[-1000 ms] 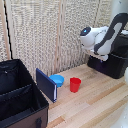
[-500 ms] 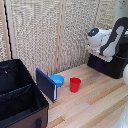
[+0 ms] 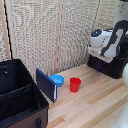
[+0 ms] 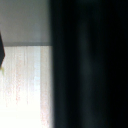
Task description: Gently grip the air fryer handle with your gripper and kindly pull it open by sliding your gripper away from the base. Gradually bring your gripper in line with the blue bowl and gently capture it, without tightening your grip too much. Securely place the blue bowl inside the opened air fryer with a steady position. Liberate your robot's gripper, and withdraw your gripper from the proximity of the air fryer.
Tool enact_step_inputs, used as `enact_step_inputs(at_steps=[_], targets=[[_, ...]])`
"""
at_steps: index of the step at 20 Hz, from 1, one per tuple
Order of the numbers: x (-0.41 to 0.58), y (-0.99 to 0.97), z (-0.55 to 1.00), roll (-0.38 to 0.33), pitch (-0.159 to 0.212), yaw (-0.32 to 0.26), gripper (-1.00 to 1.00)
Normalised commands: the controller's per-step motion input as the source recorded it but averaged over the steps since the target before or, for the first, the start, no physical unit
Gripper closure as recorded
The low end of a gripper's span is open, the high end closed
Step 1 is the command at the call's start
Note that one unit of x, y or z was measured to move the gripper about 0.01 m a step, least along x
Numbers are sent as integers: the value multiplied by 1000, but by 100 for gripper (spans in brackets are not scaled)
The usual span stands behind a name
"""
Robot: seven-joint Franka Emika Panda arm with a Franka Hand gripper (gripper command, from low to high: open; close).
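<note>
The black air fryer (image 3: pixel 109 66) stands on the wooden floor at the exterior view's right. Its handle cannot be made out. My white gripper (image 3: pixel 98 52) is low against the fryer's upper front, and its fingers are lost against the black body, so I cannot tell whether it is open or shut. In the wrist view a blurred black surface (image 4: pixel 90 65), very close, fills most of the picture beside pale wood (image 4: pixel 25 85). The blue bowl (image 3: pixel 57 80) sits on the floor well away from the gripper, between a dark-blue panel and a red cup.
A red cup (image 3: pixel 75 84) stands just beside the bowl. A flat dark-blue panel (image 3: pixel 46 85) stands beside a big black fabric case (image 3: pixel 17 95) at the exterior view's left. A slatted screen wall (image 3: pixel 55 35) runs behind.
The arm's white end has shifted slightly toward the exterior view's right, closer over the air fryer. The bowl, cup and panel have not moved.
</note>
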Motion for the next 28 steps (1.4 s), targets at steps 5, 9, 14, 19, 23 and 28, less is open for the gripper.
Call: enact_step_inputs(at_steps=[5, 9, 14, 19, 23, 28], targets=[[0, 41, 423, 69, 153, -13, 100], [0, 110, 404, 64, 101, 0, 100], [0, 552, 407, 78, 36, -34, 100], [-77, 837, 328, 53, -25, -47, 100], [-106, 986, 9, 0, -135, -2, 100], [-74, 986, 0, 0, -141, -4, 100]])
